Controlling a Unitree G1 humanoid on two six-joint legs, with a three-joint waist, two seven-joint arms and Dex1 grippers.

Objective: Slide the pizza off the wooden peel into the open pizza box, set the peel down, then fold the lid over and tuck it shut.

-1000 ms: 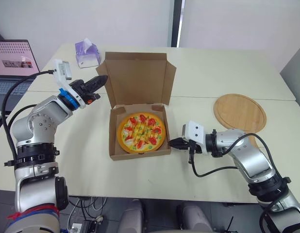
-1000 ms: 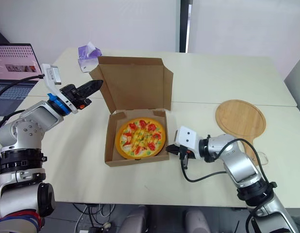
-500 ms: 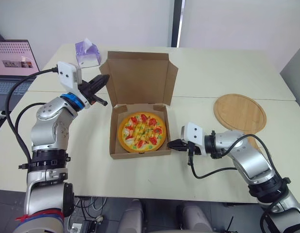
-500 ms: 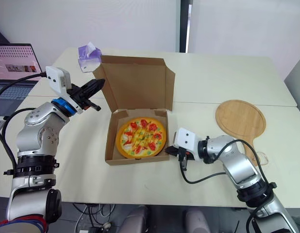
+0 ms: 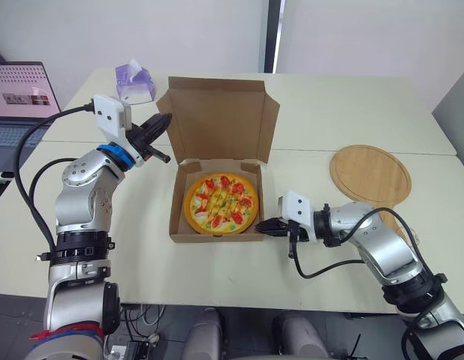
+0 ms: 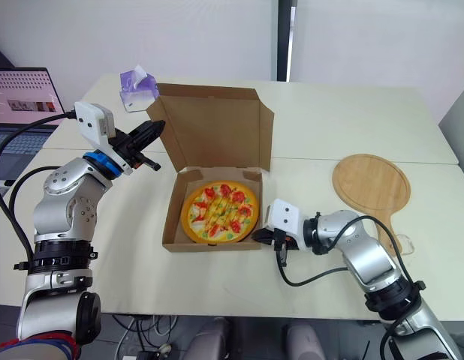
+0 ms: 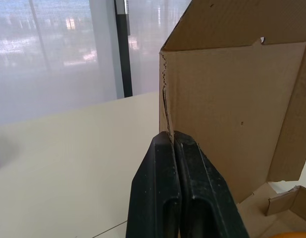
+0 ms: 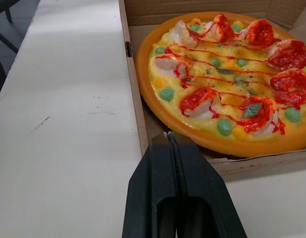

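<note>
Inside square cardboard box [image 5: 217,124] — round, glossy pizza [image 5: 221,202]

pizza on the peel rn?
No, the pizza sits inside the pizza box, while the wooden peel lies bare on the table to the robot's right of the box.

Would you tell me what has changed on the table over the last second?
The left gripper, shut, has turned at the left edge of the lid. The right gripper, shut, has edged toward the near corner of the box. The pizza, peel and tissue box have stayed put.
</note>
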